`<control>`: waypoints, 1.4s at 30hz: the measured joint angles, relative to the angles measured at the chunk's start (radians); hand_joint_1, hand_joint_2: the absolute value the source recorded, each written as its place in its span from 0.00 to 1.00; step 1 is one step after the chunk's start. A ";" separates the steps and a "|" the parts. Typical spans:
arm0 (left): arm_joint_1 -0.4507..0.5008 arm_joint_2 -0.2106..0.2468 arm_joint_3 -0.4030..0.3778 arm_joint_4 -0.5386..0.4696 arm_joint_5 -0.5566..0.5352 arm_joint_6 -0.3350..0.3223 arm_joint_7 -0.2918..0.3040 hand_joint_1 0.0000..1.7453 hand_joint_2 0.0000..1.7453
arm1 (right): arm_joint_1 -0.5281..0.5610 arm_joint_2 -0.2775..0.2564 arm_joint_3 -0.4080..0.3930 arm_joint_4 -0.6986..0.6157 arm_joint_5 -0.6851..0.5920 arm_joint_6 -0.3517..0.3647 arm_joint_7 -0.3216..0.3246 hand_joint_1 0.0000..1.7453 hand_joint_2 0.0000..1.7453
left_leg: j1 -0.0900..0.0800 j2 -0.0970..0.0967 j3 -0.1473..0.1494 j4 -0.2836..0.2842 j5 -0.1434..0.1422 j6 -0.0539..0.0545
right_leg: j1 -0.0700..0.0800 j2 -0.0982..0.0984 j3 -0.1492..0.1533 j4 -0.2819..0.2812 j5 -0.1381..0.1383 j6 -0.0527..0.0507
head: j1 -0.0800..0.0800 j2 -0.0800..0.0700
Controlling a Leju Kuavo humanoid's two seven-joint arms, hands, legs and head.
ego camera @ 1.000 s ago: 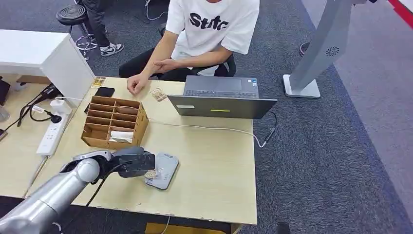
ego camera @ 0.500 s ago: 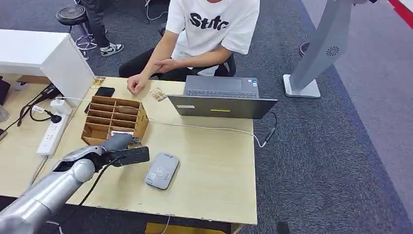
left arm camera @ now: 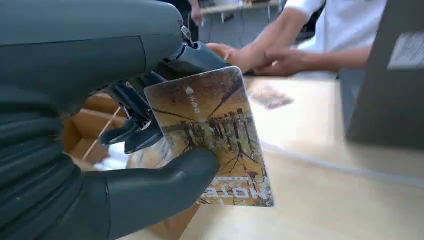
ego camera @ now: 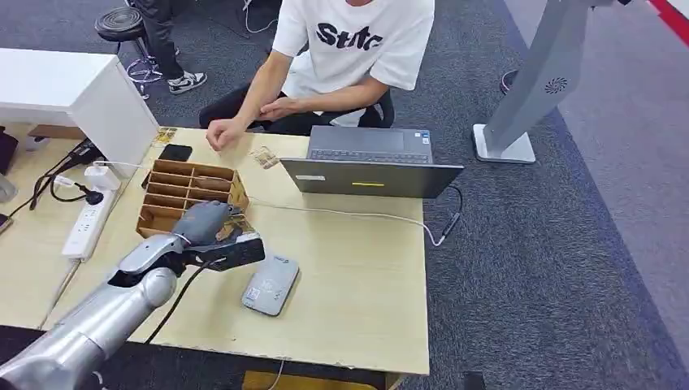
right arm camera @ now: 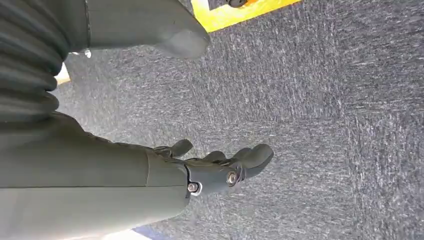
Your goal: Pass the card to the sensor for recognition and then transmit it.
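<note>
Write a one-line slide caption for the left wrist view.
Left robot hand pinches a printed card above the wooden table, facing a seated person's hands.

Glossy printed plastic card (left arm camera: 215, 135) – pinched by matt grey plastic left hand (left arm camera: 150, 190). Pale smooth wood-grain table (ego camera: 357, 276); brown cardboard compartment box (ego camera: 191, 195); rough grey carpet (right arm camera: 310, 100).

Bare tabletop (ego camera: 349, 268) right of the sensor (ego camera: 270, 285) lies open; divider box (ego camera: 192, 195) and laptop (ego camera: 370, 175) wall the far side
</note>
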 joint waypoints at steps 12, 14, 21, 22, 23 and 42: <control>0.006 -0.061 0.205 -0.122 -0.073 -0.023 -0.002 1.00 1.00 | 0.014 0.003 -0.003 0.000 0.005 0.000 -0.007 0.00 1.00 | 0.000 0.000 0.000 0.000 0.000 0.000 | 0.000 0.000 0.000 0.000 0.000 0.000 | 0.000 0.000; 0.003 -0.066 0.217 -0.131 -0.074 -0.023 -0.002 1.00 1.00 | 0.015 0.003 -0.006 0.000 0.005 0.000 -0.008 0.00 1.00 | 0.000 0.000 0.000 0.000 0.000 0.000 | 0.000 0.001 0.000 0.000 0.000 0.000 | 0.000 0.000; -0.002 -0.070 0.248 -0.160 -0.087 -0.022 0.002 1.00 1.00 | 0.017 0.004 -0.017 0.000 0.005 0.002 -0.012 0.00 1.00 | 0.000 0.000 0.000 0.000 0.000 0.000 | 0.000 0.000 0.000 0.000 0.000 0.000 | 0.000 0.000; -0.006 -0.070 0.255 -0.164 -0.100 -0.020 0.009 1.00 1.00 | 0.018 0.004 -0.018 0.000 0.005 0.002 -0.013 0.00 1.00 | 0.000 0.000 0.000 0.000 0.000 0.000 | 0.000 0.000 0.000 0.000 0.000 0.000 | 0.000 0.000; -0.013 -0.068 0.265 -0.167 -0.119 -0.020 0.021 1.00 1.00 | 0.018 0.004 -0.018 0.000 0.005 0.002 -0.013 0.00 1.00 | 0.000 0.000 0.000 0.000 0.000 0.000 | 0.000 0.000 0.000 0.000 0.000 0.000 | 0.000 0.000; -0.157 -0.047 0.429 -0.100 -0.319 0.035 0.096 1.00 1.00 | 0.017 0.006 -0.019 0.000 0.035 0.003 0.003 0.00 1.00 | 0.000 0.000 0.000 0.000 0.001 -0.001 | 0.000 0.000 0.000 0.000 0.000 0.000 | 0.000 0.000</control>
